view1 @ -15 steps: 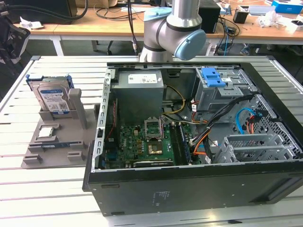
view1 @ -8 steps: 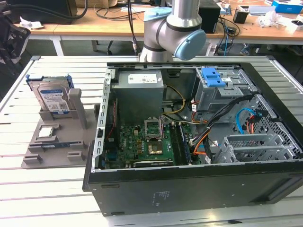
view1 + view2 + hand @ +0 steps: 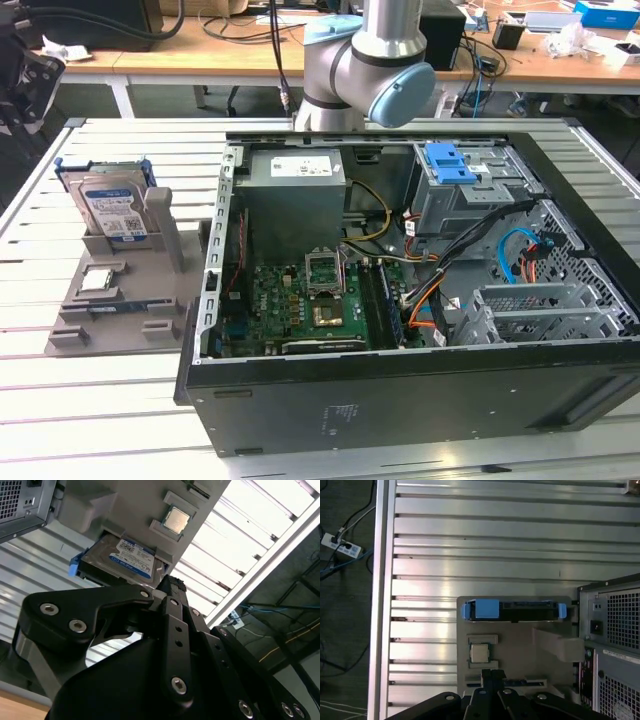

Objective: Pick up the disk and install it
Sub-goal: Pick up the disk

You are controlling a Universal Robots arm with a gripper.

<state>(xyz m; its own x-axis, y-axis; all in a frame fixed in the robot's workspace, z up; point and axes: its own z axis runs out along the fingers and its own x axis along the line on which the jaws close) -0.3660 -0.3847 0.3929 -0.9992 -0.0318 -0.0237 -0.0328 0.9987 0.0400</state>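
Exterior view — disk (image 3: pixel 112 212) upright, in grey stand (image 3: pixel 125 312)

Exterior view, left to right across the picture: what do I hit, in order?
disk → grey power supply → blue latch piece → blue cable loop

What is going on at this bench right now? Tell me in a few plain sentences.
A robot arm is tasked with installing a disk into the open computer case. The disk stands in its grey holder beside the case, not yet picked up. The gripper hangs above the holder, near the disk and the processor chip, touching neither.
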